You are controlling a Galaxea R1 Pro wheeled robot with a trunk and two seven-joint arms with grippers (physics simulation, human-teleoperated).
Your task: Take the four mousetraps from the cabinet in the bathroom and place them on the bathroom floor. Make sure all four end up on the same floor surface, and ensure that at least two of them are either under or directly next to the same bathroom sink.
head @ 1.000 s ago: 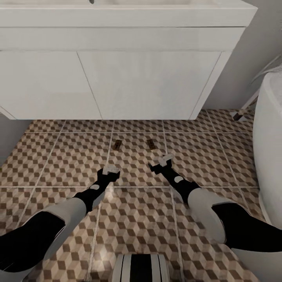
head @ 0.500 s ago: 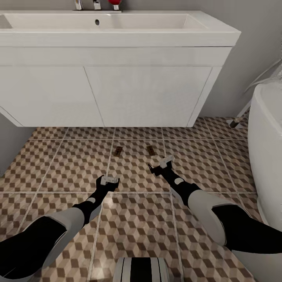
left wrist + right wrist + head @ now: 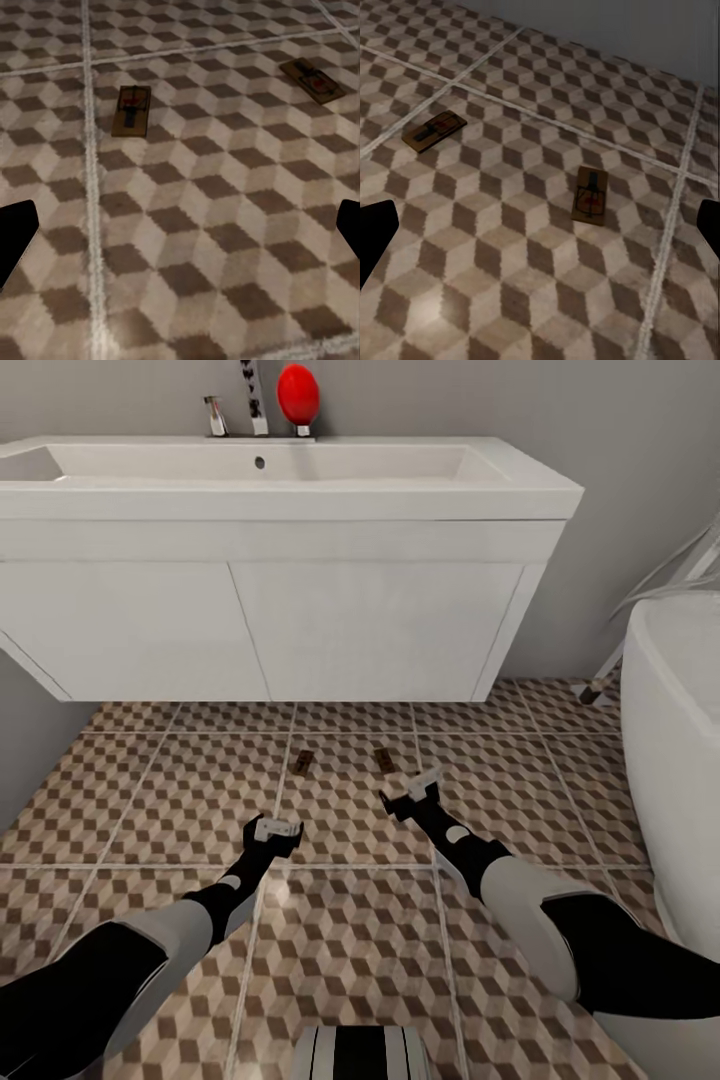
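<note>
While two mousetraps (image 3: 302, 762) (image 3: 384, 759) lie flat on the tiled floor (image 3: 150, 780) just in front of the sink (image 3: 300, 485), both empty grippers (image 3: 276, 828) (image 3: 412, 792) hang open nearby; apparently two traps remain to fetch.

Two mousetraps lie flat on the bathroom floor (image 3: 532, 270), well apart from each other. The nearer mousetrap (image 3: 590, 194) rests just beside a grout line; the other mousetrap (image 3: 433, 130) lies near one. The right gripper's dark fingertips (image 3: 375, 232) stand wide apart, holding nothing.
</note>
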